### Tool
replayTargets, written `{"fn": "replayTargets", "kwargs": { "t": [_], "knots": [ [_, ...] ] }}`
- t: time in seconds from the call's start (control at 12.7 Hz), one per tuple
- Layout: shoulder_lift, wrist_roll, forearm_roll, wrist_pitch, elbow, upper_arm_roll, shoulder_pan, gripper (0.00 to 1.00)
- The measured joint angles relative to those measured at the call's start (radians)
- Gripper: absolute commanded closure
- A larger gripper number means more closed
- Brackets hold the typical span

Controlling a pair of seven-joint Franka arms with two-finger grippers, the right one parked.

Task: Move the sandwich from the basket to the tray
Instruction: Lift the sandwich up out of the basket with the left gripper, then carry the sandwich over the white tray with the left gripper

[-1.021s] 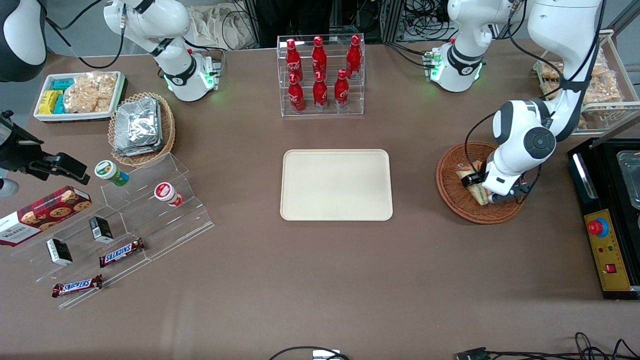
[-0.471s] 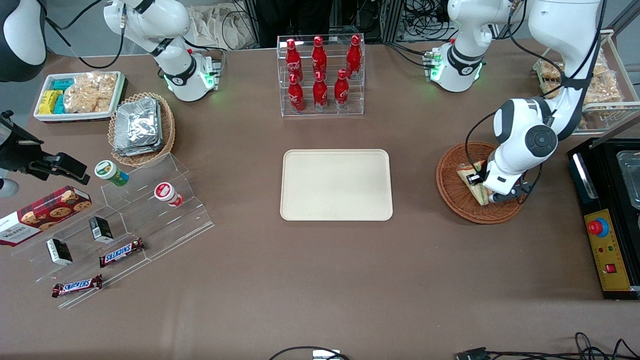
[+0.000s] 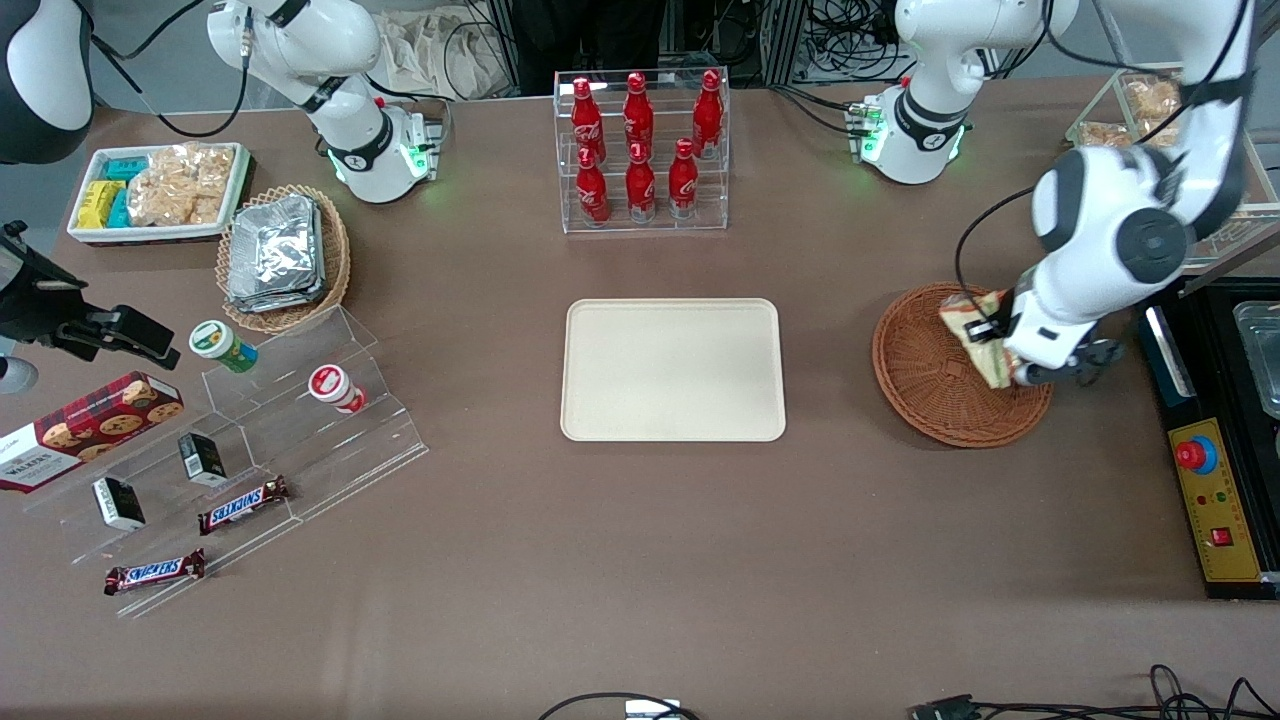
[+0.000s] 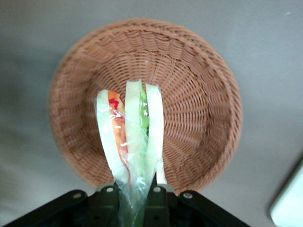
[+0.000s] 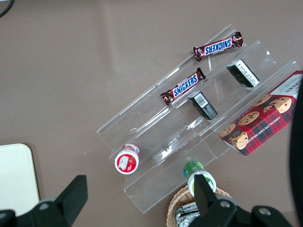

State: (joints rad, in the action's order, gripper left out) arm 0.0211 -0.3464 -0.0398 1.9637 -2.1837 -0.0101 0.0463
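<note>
The sandwich [image 3: 978, 338] [image 4: 131, 137], a wrapped wedge of white bread with green and red-orange layers, hangs in the air above the reddish-brown wicker basket [image 3: 930, 385] [image 4: 199, 99]. My left gripper [image 3: 1000, 345] [image 4: 132, 196] is shut on the sandwich's narrow end, with both fingers pressed against the clear wrap. The basket below holds nothing else. The cream-beige tray [image 3: 672, 369] lies flat at the table's middle, toward the parked arm's end from the basket, and nothing is on it.
A clear rack of red bottles [image 3: 640, 150] stands farther from the front camera than the tray. A black control box [image 3: 1215, 470] sits beside the basket toward the working arm's end. A tan basket of foil packs [image 3: 283, 255] and acrylic snack shelves [image 3: 250, 450] lie toward the parked arm's end.
The gripper has risen out of the basket with the sandwich in it.
</note>
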Motion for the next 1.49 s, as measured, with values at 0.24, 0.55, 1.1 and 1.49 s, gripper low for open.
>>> {"fn": "replayTargets", "kwargs": {
  "t": [0.24,0.55,1.1,1.49],
  "knots": [
    [-0.004,0.042,0.001,-0.307,0.287,0.0,0.0,1.0],
    [-0.102,0.06,0.021,-0.519,0.581,-0.068,0.004,1.0],
    [-0.254,-0.317,0.077,-0.533,0.761,-0.322,0.069,1.0],
    [-0.39,-0.433,0.059,-0.447,0.768,-0.356,0.187,1.0]
  ]
}}
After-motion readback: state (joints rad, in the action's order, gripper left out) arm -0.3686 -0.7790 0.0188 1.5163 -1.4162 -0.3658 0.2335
